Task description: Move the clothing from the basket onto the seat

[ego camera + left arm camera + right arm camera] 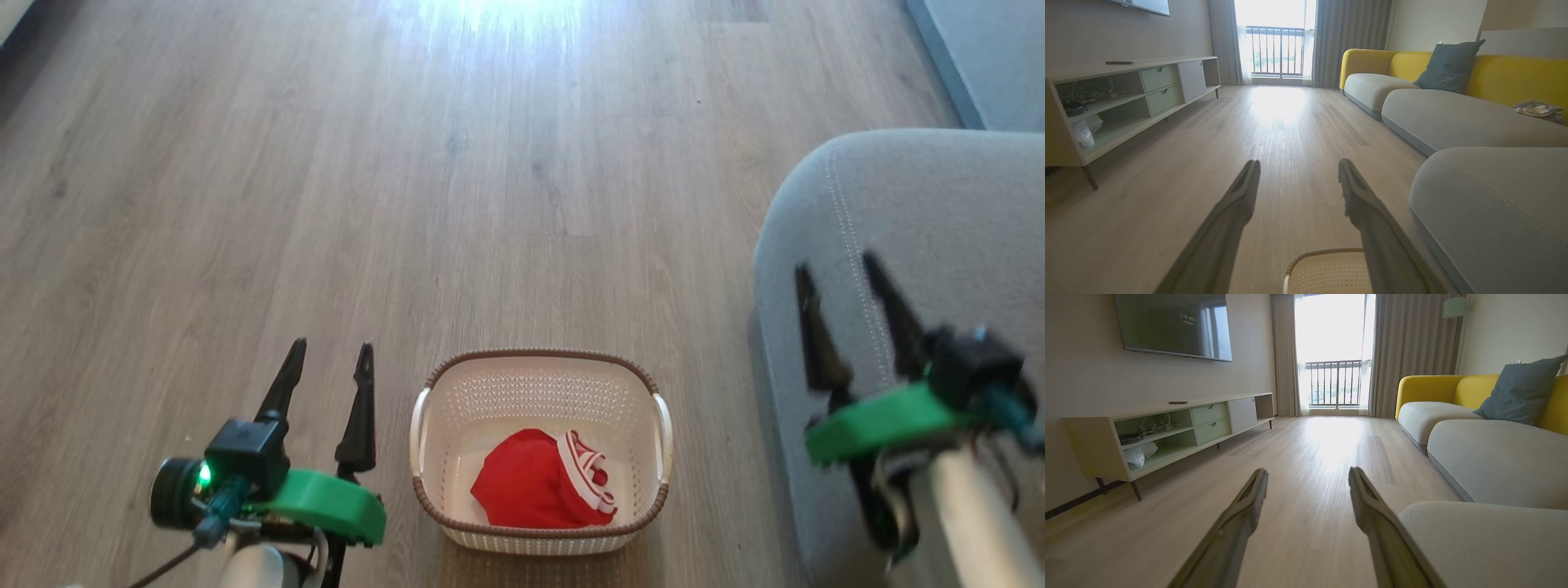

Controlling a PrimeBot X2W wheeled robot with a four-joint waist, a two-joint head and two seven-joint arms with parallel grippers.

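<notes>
Head view, floor [326, 163]: pale wood planks with a bright patch of glare at the top.
Head view, basket [539, 354]: a cream perforated basket with a brown rim stands on the floor at bottom centre, just beside the seat and apart from it.
Head view, clothing [535, 482]: a bright red heap with white striped trim lies inside the basket, toward its near side. Whether it is one garment or two cannot be told.
Head view, seat [939, 212]: grey upholstery with a rounded corner and a pale stitched seam, at the right.
Head view, left gripper [332, 345]: at lower left, beside the basket, fingers spread and grasping nothing.
Head view, right gripper [838, 264]: at lower right, in front of the seat's edge, slightly blurred, fingers parted and empty.
Left wrist view, fingers [1237, 204]: two dark fingers stand wide apart above the floor, nothing between them. The basket's far rim peeks in at the bottom edge and the seat fills the lower right.
Left wrist view, room: a yellow-backed sofa [1515, 73] with a grey-blue cushion [1449, 65] on the right, a low cabinet [1126, 94] on the left, a balcony door [1278, 49] far ahead.
Right wrist view, fingers [1241, 514]: spread wide and empty, with the seat's corner just beside the right-hand finger.
Right wrist view, room: a television [1175, 326] hangs on the wall above the cabinet.
</notes>
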